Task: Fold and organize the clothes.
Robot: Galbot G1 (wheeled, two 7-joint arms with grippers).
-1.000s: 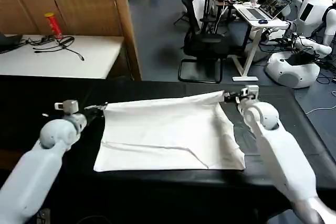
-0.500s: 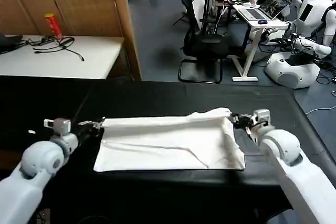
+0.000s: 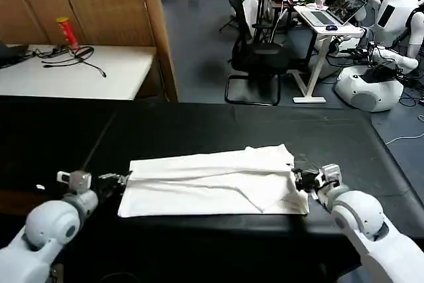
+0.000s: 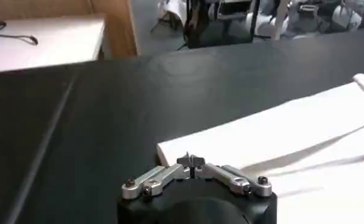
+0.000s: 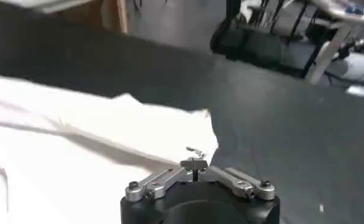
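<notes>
The clothes are one white T-shirt, plain side up, lying as a wide folded band on the black table. My left gripper sits low at the shirt's left end, jaws shut on the cloth edge. At the shirt's right end, my right gripper is also low, jaws shut on the edge there. The upper layer slopes from the far right corner toward the left. The shirt spreads ahead of the jaws in the left wrist view and in the right wrist view.
Bare black tabletop lies beyond the shirt and to both sides. A white side table at the back left holds cables and a red can. An office chair, a desk with a laptop and other robots stand behind.
Both grippers moved toward the table's front edge and lower, carrying the shirt's far edge with them; the lifted layer now lies folded over the near part.
</notes>
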